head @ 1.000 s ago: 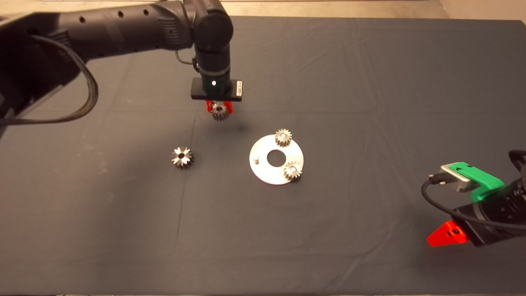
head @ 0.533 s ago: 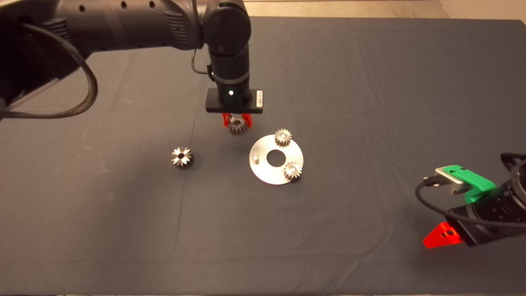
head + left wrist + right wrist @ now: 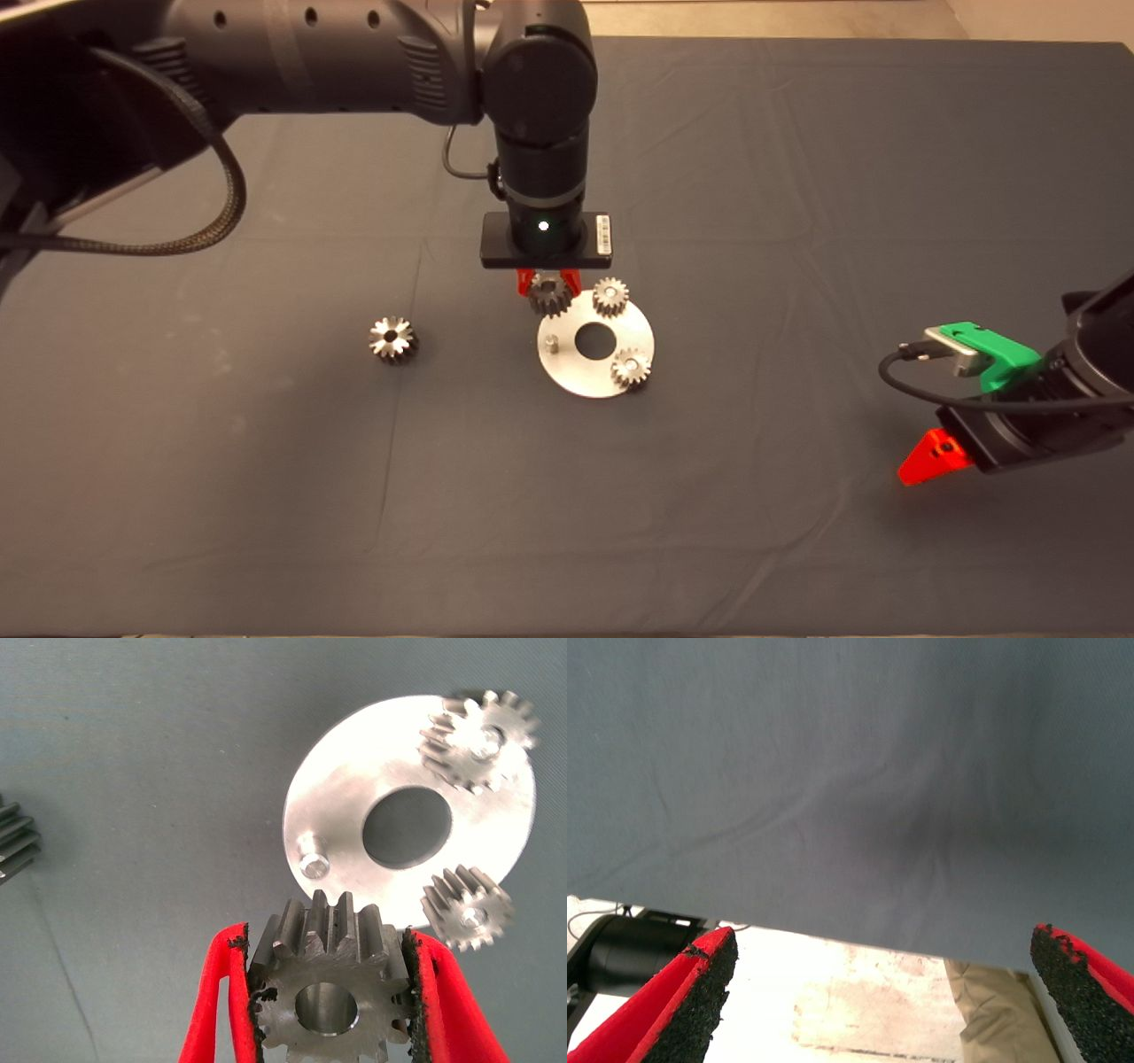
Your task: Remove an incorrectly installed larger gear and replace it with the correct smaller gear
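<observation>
Robot lab bench, dark mat [image 3: 797,221], black robot arm [image 3: 354,53], concrete floor [image 3: 859,992]

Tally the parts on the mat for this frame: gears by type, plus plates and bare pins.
Small gears: 3 (one in the left gripper, two on the plate)
Large gear: 1
Plate: 1
Bare pin: 1
Total: 6

The head view looks down over the whole mat [image 3: 797,177]. The left wrist view hangs close above the plate [image 3: 337,797], shared with the head view. The right wrist view faces the mat's edge and floor [image 3: 859,992].
</observation>
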Robot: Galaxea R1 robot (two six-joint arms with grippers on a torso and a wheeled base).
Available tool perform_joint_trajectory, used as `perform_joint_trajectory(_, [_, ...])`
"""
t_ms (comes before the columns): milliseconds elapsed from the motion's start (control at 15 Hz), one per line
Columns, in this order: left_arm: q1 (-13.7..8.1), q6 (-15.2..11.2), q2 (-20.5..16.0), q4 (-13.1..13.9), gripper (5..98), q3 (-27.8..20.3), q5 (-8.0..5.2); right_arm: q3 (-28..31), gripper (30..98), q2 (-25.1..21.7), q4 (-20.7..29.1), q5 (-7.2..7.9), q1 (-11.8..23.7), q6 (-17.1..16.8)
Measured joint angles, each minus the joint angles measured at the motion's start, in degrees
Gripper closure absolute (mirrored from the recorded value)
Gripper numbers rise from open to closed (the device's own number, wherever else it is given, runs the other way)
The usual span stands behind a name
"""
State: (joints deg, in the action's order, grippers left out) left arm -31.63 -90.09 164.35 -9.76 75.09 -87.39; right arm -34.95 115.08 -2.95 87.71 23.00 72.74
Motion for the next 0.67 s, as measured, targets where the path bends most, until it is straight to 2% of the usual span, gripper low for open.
perform_joint_trajectory(67, [1.18, -0.77, 0.83, -1.92, 79.4, 0.49, 0.24, -1.47, 40.8, 0.38, 0.0, -0.02, 0.0, -1.78])
perform_joint_trajectory(200, [4.54, -1.85, 2.4, -5.95, 79.4, 1.71, 1.28, -2.97, 40.8, 0.61, -0.02, -0.04, 0.0, -3.1])
perform_joint_trajectory(333, [7.22, -2.21, 2.97, -8.45, 79.4, 2.7, 1.52, -4.47, 40.8, 0.71, 0.0, 0.05, 0.0, -4.39])
perform_joint_trajectory(467, [8.3, -2.27, 2.9, -9.1, 79.4, 3.5, 1.21, -5.84, 40.8, 1.52, 0.0, 0.02, -0.05, -5.33])
perform_joint_trajectory(667, [8.26, -2.26, 2.88, -10.82, 79.4, 4.45, 0.36, -7.23, 40.8, 2.58, -0.01, -0.04, -0.02, -6.24])
